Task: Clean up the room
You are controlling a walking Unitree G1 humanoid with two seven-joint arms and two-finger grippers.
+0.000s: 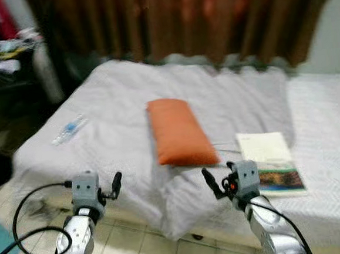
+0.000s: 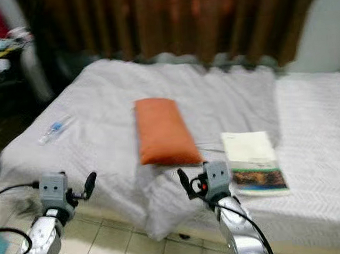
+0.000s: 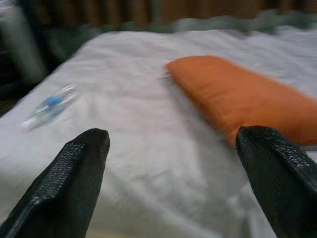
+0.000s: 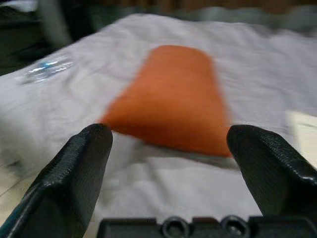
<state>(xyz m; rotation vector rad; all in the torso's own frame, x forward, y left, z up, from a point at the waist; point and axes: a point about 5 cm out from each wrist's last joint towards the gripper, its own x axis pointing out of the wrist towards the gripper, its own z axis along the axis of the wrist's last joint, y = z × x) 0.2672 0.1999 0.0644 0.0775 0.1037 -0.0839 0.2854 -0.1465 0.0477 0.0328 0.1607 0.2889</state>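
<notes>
Where the grey bed [image 1: 127, 101] fills mid-frame: orange pillow [image 1: 179, 131], centre, likely soft and light, best pinched at its near short end. Plastic bottle [image 1: 69, 129] left; book [image 1: 269, 162] right. Left gripper [image 3: 171, 183] and right gripper [image 4: 171, 171] spread wide, empty.

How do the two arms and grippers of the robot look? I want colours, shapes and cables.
Both arms are silver and rounded, ending in a grey boxy wrist block. The left gripper and the right gripper each carry long black fingers; the fingers have a textured surface. A black cable loops beside the left arm, another runs along the right arm. A small red-orange part shows on the right wrist.
</notes>
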